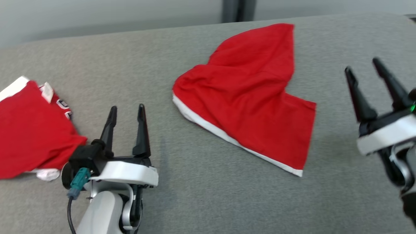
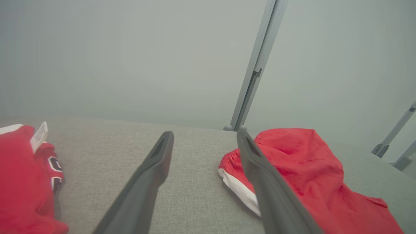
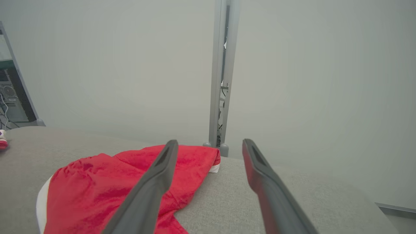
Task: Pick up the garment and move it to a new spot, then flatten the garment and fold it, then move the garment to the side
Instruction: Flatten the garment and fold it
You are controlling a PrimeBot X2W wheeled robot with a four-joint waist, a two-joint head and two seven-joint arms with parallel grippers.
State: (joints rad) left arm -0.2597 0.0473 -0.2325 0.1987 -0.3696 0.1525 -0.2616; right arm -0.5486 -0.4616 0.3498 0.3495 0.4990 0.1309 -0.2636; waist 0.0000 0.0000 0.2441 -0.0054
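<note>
The garment [image 1: 29, 130], a red jersey with a white sleeve, navy lettering and a small white tag [image 2: 39, 136], lies bunched at the table's left edge; it also sits at the left of the left wrist view [image 2: 19, 182]. My left gripper [image 1: 127, 108] [image 2: 205, 132] hovers open just right of it, holding nothing. A second red cloth with white trim [image 1: 247, 97] [image 2: 308, 169] [image 3: 107, 182] lies rumpled mid-table. My right gripper [image 1: 362, 65] [image 3: 210, 142] is open and empty, to the right of that cloth and apart from it.
The grey fabric-covered table [image 1: 195, 201] has bare room between the two cloths and along its front. A grey metal post [image 1: 239, 9] [image 3: 222, 81] stands behind the far edge against a pale wall. The table's far right corner falls away [image 3: 390, 211].
</note>
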